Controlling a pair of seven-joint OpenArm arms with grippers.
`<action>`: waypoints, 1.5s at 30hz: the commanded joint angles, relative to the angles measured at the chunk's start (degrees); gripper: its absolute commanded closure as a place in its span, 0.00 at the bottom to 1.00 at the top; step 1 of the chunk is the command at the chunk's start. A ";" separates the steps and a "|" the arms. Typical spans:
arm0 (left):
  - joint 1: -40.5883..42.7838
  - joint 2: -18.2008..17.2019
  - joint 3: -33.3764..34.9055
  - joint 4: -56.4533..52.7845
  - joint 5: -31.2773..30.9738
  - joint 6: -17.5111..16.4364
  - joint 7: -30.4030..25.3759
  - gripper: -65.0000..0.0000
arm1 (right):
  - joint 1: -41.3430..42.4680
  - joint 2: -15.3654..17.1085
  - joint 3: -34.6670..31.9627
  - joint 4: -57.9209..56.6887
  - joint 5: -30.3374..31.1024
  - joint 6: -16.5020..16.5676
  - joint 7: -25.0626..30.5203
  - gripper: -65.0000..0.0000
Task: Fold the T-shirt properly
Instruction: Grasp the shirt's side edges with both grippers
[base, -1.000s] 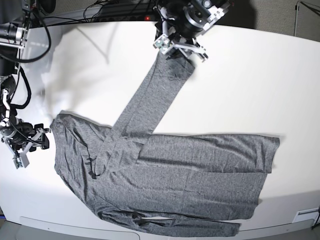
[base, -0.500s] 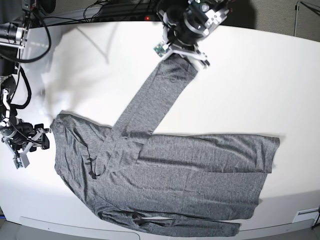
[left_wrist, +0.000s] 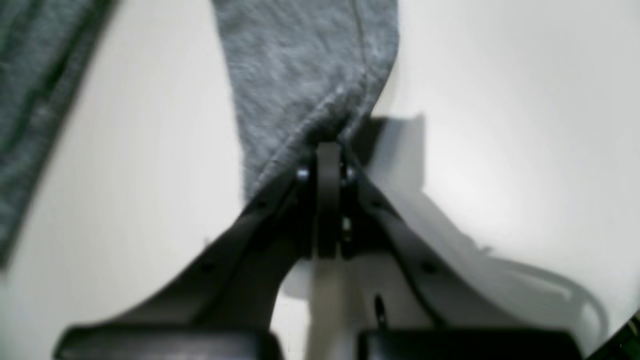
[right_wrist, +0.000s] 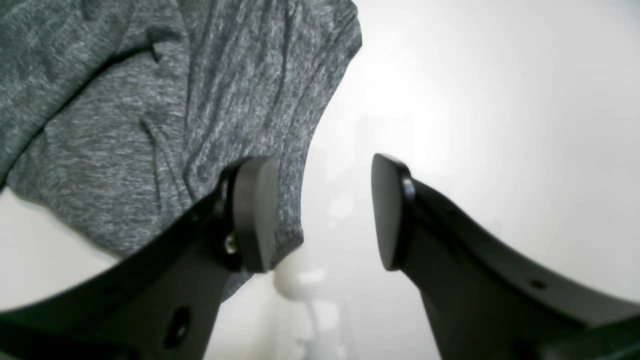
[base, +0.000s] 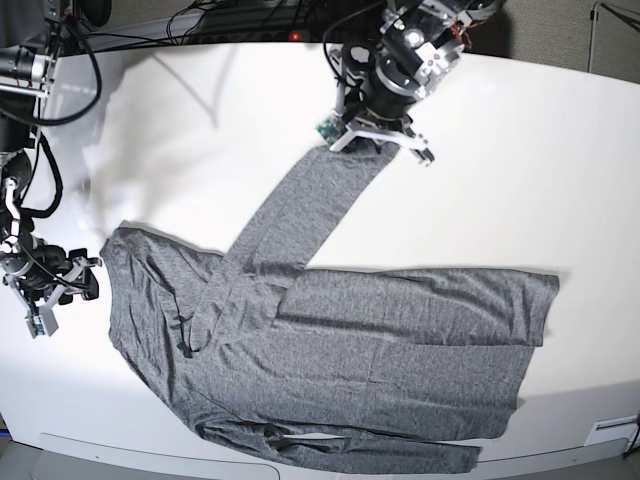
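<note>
At table's far edge left gripper (base: 380, 143) just pinched the T-shirt (base: 330, 330) sleeve cuff and started dragging it inward, so sleeve fold begins; right gripper (right_wrist: 320, 210) spread by shirt's side.

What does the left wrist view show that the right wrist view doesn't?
Only the left wrist view shows the left gripper shut, pinching the sleeve end of the grey shirt. Only the right wrist view shows the right gripper open and empty beside the shirt's edge. Both show grey shirt fabric lying on the white table.
</note>
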 joint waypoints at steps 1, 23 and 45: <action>-0.46 0.26 0.02 2.80 2.01 0.42 -0.79 1.00 | 1.57 1.27 0.42 0.92 0.61 0.23 1.40 0.53; -10.91 -7.52 -2.73 9.25 3.63 0.61 0.66 1.00 | 1.55 -2.51 0.42 0.92 1.97 0.23 0.59 0.53; -28.83 -14.58 -9.79 -9.35 -16.31 0.11 -7.80 1.00 | 1.57 -4.76 0.57 0.92 6.16 0.23 -0.44 0.53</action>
